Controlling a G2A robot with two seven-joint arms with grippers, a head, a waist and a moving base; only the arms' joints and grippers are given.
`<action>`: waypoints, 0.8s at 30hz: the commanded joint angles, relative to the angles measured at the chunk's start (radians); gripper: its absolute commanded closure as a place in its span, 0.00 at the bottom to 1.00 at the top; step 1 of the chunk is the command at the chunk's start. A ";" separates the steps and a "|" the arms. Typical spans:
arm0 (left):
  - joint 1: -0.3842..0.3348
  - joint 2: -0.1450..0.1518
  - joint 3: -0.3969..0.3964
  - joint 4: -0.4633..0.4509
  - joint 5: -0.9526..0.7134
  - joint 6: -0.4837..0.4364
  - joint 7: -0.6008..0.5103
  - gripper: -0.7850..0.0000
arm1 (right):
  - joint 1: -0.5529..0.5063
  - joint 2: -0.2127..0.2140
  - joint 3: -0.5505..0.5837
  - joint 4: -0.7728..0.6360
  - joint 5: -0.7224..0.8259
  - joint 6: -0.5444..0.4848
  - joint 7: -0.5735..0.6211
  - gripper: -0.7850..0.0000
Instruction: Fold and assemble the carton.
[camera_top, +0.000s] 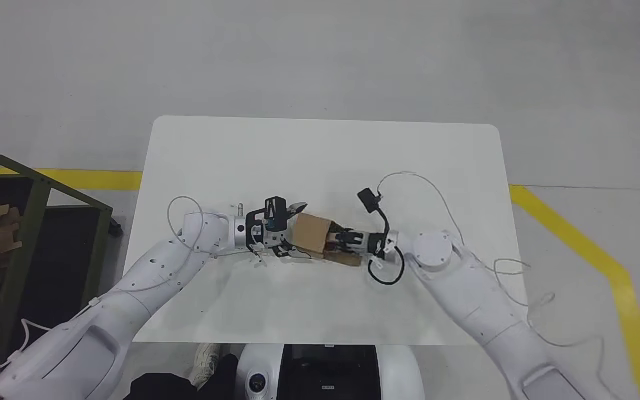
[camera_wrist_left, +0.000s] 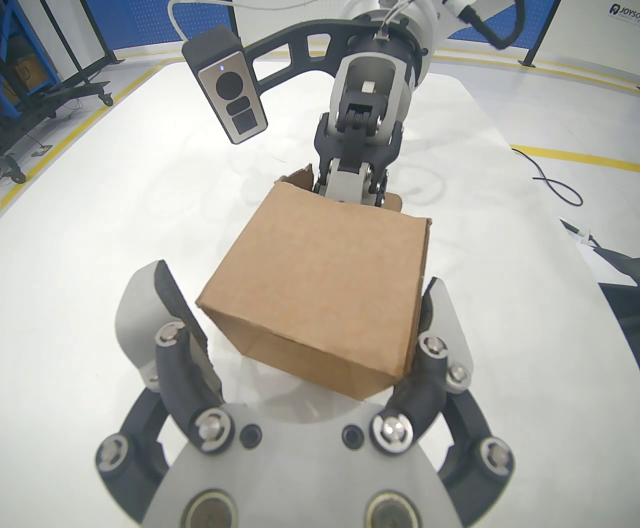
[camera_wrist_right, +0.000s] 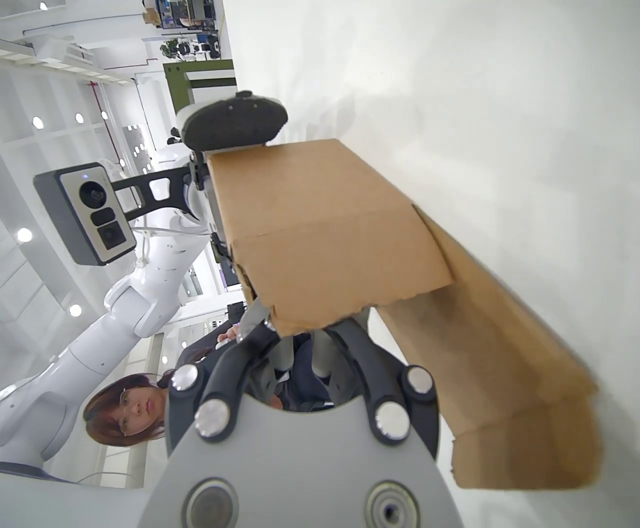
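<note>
Where the left jaws and the right jaws meet over the near half of the white bench (camera_top: 330, 150), the brown carton (camera_wrist_left: 320, 270) sits between them, folded into a box with loose flaps (camera_wrist_right: 500, 350) at the end toward the right jaws. The left jaws are spread around its other end, one pad (camera_wrist_left: 434, 310) touching a corner edge and the other pad (camera_wrist_left: 172, 300) standing apart from the cardboard, while the right jaws are pressed close together, pinching the carton's wall at the open end. Farther off, a yellow line (camera_top: 100, 180) crosses the grey floor (camera_top: 320, 50) past the bench.
</note>
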 joint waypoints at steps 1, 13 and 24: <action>0.000 0.000 0.000 0.000 0.000 0.000 0.000 0.00 | -0.021 0.012 0.031 -0.020 -0.012 -0.002 0.001 1.00; 0.000 0.000 0.000 0.000 0.000 0.000 0.000 0.00 | -0.113 0.060 0.177 -0.128 -0.049 0.045 -0.043 1.00; 0.000 0.000 0.000 0.000 0.000 0.000 0.000 0.00 | -0.030 0.029 0.105 -0.016 -0.040 -0.006 -0.033 1.00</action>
